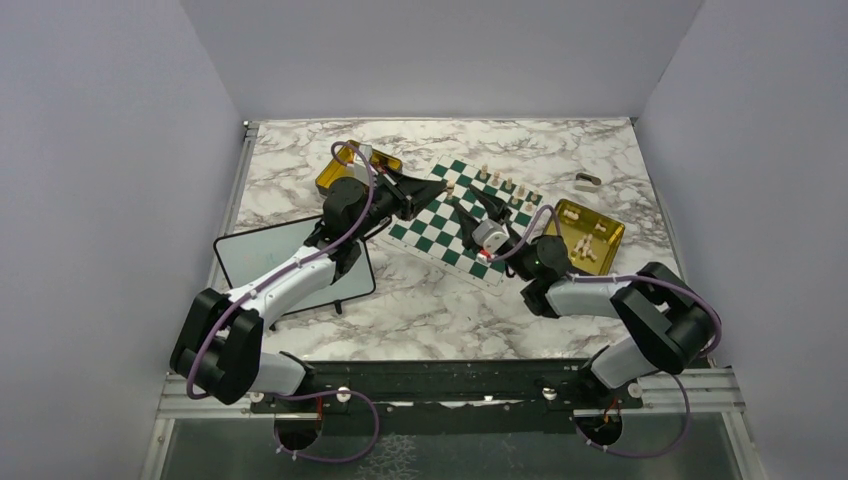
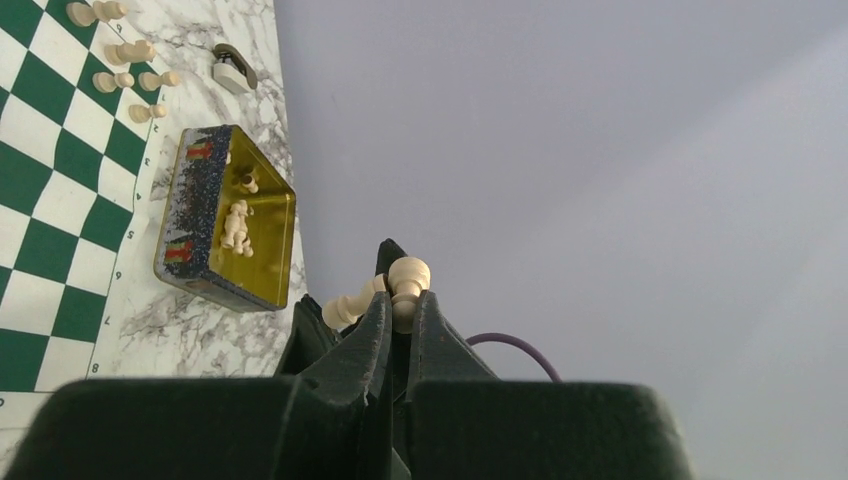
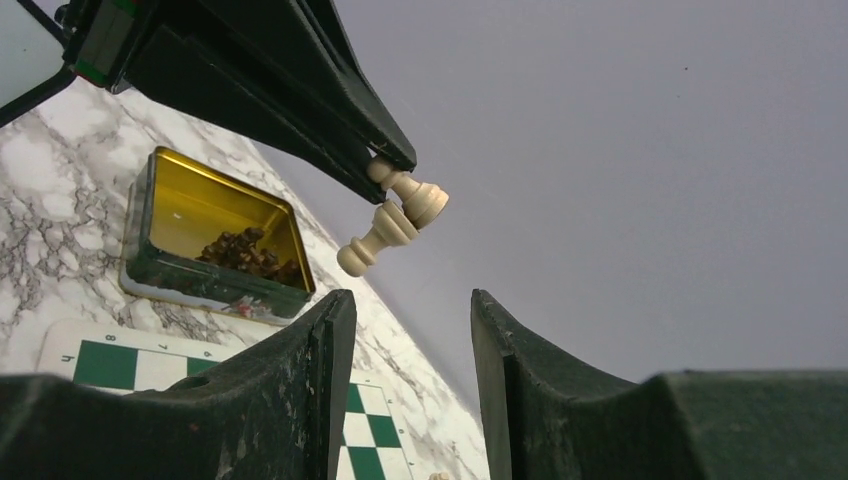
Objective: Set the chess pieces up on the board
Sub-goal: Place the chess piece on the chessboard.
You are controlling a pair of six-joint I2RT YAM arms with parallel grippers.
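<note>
Your left hand (image 2: 403,300) is clamped on two pale chess pieces (image 3: 410,195), held in the air above the board's (image 1: 425,238) far-left edge. The pieces splay apart, one in line with the fingers and one slanting aside. Your right hand (image 3: 412,300) is apart and empty nearby.

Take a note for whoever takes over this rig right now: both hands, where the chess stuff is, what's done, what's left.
Left hand: shut on two pale pieces, raised off the table.
Right hand: open, empty, pointing up at them.
Board: a row of pale pieces stands along its far edge; no dark ones visible on it.
Spare pale pieces lie in the right tin; the dark pieces lie in the left tin.
Left to do: most of the setup.
</note>
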